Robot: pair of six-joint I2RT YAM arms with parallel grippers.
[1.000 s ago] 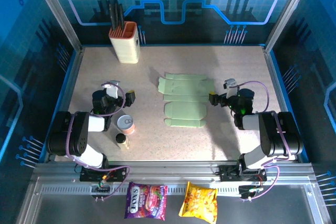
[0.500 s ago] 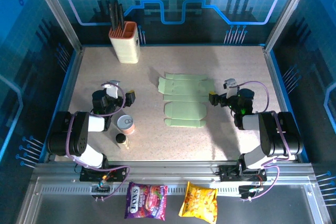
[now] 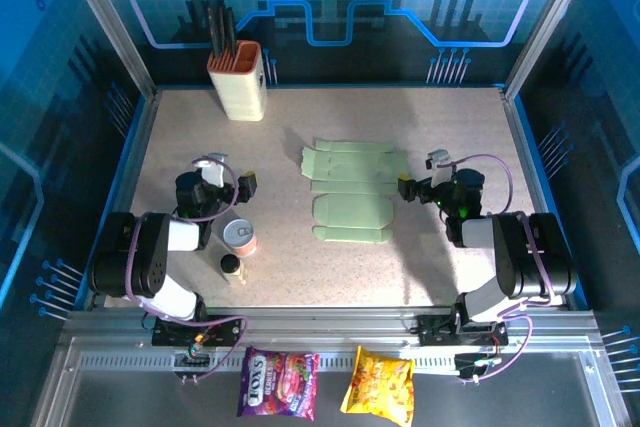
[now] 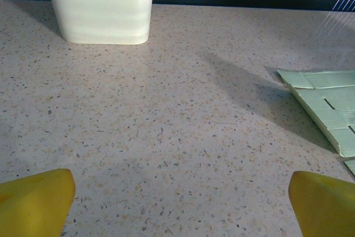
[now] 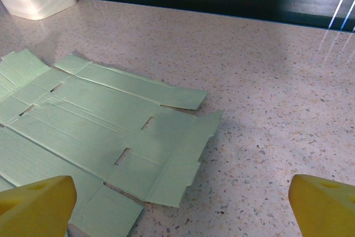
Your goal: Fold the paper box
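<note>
The paper box point(image 3: 352, 192) is laid flat, unfolded, on the counter point(image 3: 300, 267) between left fingers point(image 4: 34, 195) and right fingers point(image 5: 33, 201), both spread wide and empty, presumably for reach from either side.

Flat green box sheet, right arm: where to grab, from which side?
Likely the right-edge flap of the paper box, right gripper coming in low from the right: the sheet lies flat, but this edge throws a shadow, so it seems slightly lifted.

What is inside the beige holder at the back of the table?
Dark handles stick up out of the holder. Its walls hide their lower ends and anything else inside.
</note>
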